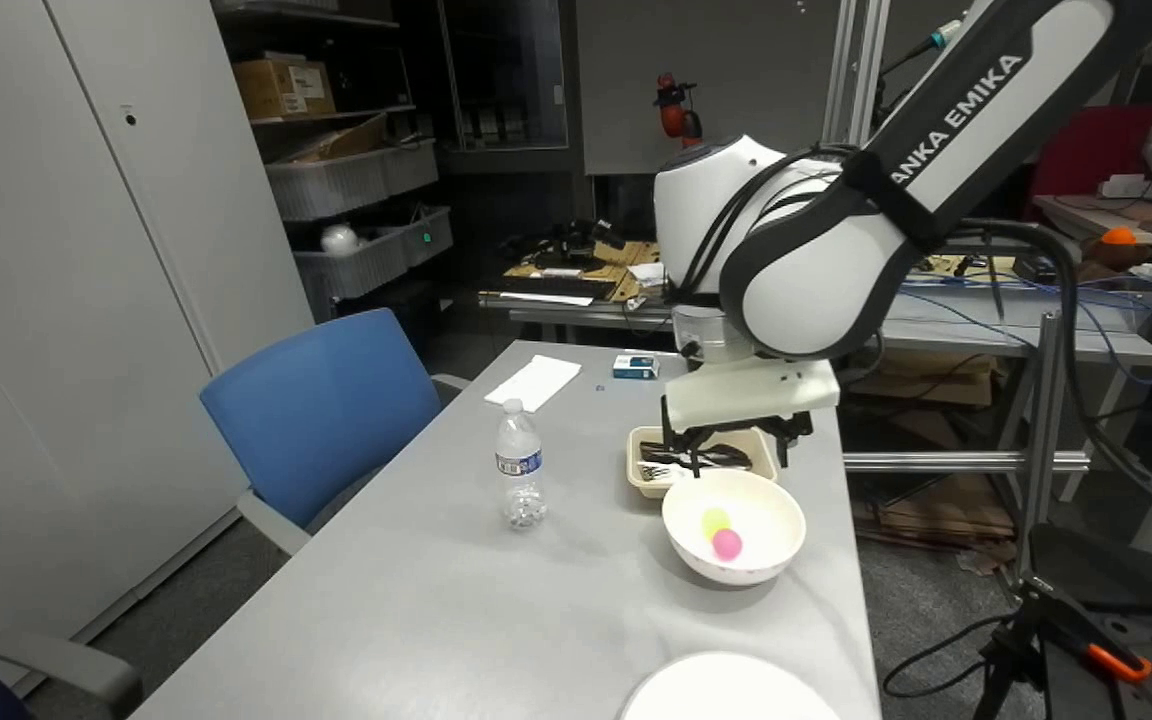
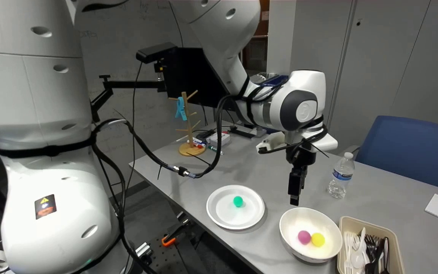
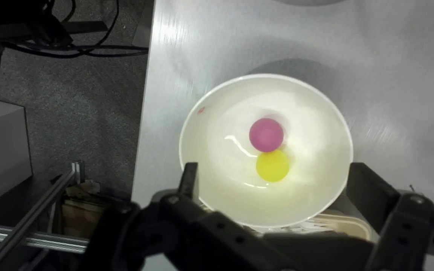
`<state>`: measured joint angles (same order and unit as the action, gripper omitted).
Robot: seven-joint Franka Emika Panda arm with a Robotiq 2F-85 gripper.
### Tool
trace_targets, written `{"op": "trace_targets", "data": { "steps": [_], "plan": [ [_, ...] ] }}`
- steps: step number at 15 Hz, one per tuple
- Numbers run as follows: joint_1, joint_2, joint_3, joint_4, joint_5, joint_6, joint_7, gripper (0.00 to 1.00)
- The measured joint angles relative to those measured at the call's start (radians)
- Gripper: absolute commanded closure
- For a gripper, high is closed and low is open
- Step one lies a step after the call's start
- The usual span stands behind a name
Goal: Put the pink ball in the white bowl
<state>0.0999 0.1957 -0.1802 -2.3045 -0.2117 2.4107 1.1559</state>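
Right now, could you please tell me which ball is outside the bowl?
The green ball, which sits on the white plate; the pink ball and the yellow ball are both inside the white bowl.

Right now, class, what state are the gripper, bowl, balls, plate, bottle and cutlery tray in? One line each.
Gripper: open, empty
White bowl: upright
Pink ball: inside the bowl
Yellow ball: inside the bowl
Plate: face up
Green ball: on the plate
Bottle: standing, capped
Cutlery tray: open, holding cutlery
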Motion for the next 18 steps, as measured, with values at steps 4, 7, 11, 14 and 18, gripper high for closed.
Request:
{"op": "trace_targets", "data": {
  "steps": [4,7,11,14,18],
  "plan": [
    [0.000,-0.089,0.062,-0.069,-0.002,0.000,-0.088,0.00],
    [0.000,-0.155,0.100,-0.121,-0.003,0.000,-0.139,0.00],
    [-0.001,-0.222,0.131,-0.175,-0.011,0.000,-0.167,0.00],
    [-0.002,-0.236,0.132,-0.187,-0.014,0.000,-0.169,0.00],
    [-0.003,-0.236,0.132,-0.188,-0.015,0.000,-0.170,0.00]
  ]
}}
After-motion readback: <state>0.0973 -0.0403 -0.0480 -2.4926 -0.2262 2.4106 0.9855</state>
